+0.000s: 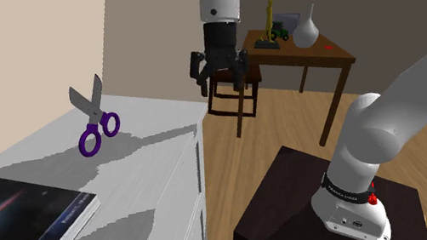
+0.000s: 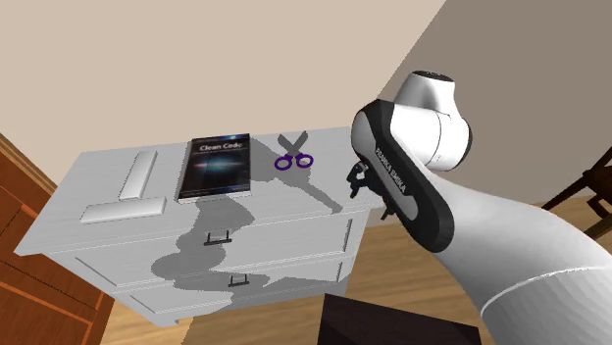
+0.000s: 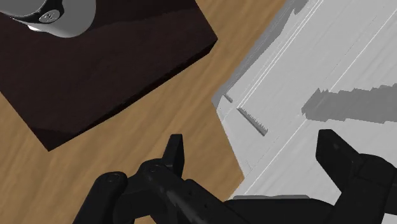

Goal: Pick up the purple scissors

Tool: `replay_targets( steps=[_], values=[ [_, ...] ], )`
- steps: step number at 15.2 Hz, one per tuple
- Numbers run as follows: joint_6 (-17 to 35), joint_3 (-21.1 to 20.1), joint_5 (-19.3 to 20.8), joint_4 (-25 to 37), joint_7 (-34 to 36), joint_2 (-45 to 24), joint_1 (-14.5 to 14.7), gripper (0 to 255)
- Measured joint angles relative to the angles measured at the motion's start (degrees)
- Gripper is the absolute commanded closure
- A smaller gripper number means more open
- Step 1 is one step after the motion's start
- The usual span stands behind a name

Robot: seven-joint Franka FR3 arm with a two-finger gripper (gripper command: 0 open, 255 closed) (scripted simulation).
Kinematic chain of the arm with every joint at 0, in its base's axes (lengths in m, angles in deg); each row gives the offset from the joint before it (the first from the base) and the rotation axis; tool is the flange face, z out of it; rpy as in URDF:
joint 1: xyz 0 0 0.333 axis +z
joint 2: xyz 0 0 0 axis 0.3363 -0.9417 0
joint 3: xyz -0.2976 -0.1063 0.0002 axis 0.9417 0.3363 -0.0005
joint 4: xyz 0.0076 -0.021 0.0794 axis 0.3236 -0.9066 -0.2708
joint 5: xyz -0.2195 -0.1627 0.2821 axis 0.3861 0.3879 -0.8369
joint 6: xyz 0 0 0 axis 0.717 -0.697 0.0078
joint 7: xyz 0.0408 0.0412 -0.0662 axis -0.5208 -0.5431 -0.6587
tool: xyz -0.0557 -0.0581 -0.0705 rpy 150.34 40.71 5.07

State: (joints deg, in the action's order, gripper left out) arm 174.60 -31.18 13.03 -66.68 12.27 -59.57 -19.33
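The scissors (image 1: 93, 121) have purple finger loops and grey blades spread in a V. They lie on the pale dresser top (image 1: 154, 140), near its back edge. In the second exterior view the scissors (image 2: 292, 155) rest just beside a dark book. My gripper (image 1: 224, 82) hangs open and empty beyond the dresser's side edge, over the wooden floor and well apart from the scissors. In the wrist view the gripper (image 3: 254, 156) has its fingers (image 3: 175, 153) spread wide, with the dresser front (image 3: 305, 70) and the floor below them. In the second exterior view my arm partly hides the gripper (image 2: 357, 180).
A dark book (image 2: 216, 165) and two flat white blocks (image 2: 137, 174) lie on the dresser (image 2: 98, 235), which has handled drawers. A brown table (image 1: 313, 49) with small items and a chair (image 1: 234, 95) stand behind. The dark stand (image 1: 319, 212) sits on the wooden floor.
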Motion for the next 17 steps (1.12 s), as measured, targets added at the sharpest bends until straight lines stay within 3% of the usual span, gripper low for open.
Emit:
replay_targets(
  steps=[8,12,17],
  values=[
    [2.9,-8.5,-2.7,13.3,21.8,-13.8,-1.4,0],
    [4.2,-12.1,-1.2,22.1,33.2,-22.7,-1.5,0],
    [4.8,-14.5,3.4,35.5,47.1,-35.8,-0.1,0]
  ],
)
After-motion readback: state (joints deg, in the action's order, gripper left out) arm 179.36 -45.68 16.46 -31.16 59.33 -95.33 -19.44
